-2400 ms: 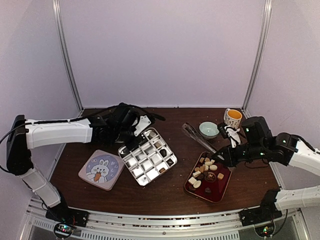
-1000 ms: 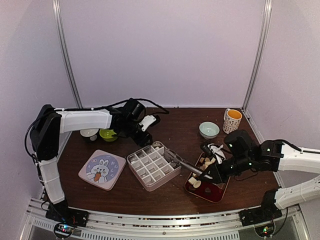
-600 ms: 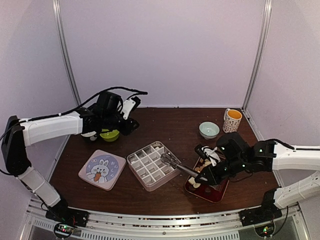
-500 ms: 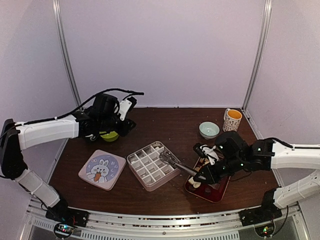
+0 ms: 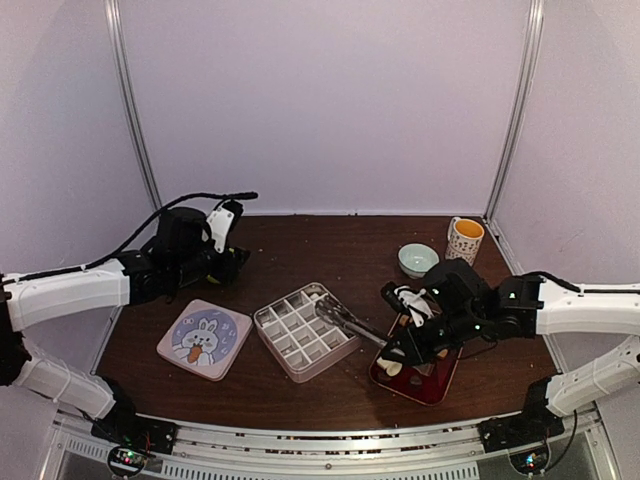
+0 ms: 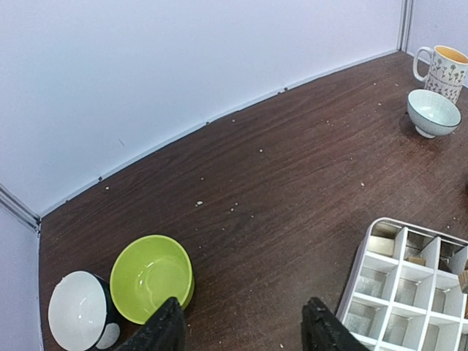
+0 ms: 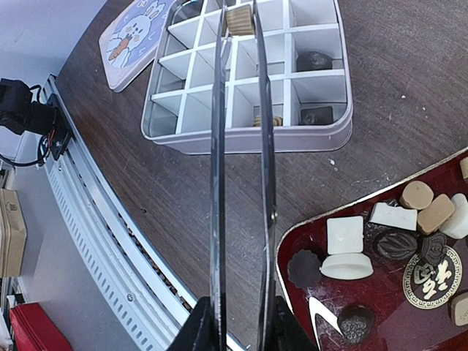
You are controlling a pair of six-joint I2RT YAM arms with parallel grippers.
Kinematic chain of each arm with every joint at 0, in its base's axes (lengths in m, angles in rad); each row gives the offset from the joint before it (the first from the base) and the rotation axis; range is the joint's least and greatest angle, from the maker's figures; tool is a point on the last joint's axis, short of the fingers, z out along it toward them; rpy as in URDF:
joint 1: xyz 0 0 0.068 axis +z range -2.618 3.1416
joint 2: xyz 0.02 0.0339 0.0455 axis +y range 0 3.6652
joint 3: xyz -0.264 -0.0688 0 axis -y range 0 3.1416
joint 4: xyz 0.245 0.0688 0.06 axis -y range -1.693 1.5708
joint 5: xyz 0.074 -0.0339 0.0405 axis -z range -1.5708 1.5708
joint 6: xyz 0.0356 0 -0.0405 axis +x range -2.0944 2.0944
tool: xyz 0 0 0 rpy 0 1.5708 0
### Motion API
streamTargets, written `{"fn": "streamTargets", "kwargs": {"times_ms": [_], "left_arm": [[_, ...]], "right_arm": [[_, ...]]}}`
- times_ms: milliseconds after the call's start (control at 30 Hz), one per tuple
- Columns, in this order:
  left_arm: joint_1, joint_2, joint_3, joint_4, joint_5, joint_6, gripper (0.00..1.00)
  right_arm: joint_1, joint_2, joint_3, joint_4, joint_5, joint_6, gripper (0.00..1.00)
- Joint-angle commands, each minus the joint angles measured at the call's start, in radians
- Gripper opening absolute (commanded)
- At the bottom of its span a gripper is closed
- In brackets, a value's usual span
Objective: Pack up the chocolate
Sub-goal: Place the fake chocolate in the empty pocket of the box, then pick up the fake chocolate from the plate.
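At top centre of the right wrist view, a tan chocolate [image 7: 239, 20] is pinched in tongs [image 7: 218, 183] clamped by the right gripper [image 7: 238, 325] over the box [image 7: 314, 135] and could be bounced out if released too high or off-centre; left gripper [image 6: 241, 333] is held wide, empty.

A dark brown wooden counter [image 5: 340, 250] fills the floor of a small booth. Plain pale lilac walls close it in: the back wall [image 5: 320, 100] at 12 o'clock, side walls at 9 [image 5: 50, 120] and 3 [image 5: 590, 130]. Slim metal posts [image 5: 133, 110] mark the rear corners. A ribbed metal rail [image 5: 320, 445] edges the counter at 6 o'clock. The light is soft and even.
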State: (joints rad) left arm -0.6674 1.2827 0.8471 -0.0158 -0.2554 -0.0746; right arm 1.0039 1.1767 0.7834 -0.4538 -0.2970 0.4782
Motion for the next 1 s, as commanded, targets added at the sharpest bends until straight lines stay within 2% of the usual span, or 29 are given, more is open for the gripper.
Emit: {"fn": "streamTargets", "kwargs": {"times_ms": [0,533,767,967], "left_arm": [[0.002,-0.036,-0.046,0.107,-0.02,-0.016,0.55],[0.002,-0.073,-0.159,0.254,0.006,-0.03,0.58],[-0.001,-0.085,-0.202,0.4,0.053,-0.065,0.59],[-0.002,-0.065,-0.259,0.523,0.065,-0.035,0.6]], "right_arm": [[0.01,-0.009,0.04,0.006,0.032,0.005,0.23],[0.024,-0.019,0.062,-0.028,0.087,0.027,0.24],[0.023,-0.133,0.031,-0.12,0.23,0.11,0.23],[0.022,-0.267,0.026,-0.301,0.257,0.219,0.24]]}}
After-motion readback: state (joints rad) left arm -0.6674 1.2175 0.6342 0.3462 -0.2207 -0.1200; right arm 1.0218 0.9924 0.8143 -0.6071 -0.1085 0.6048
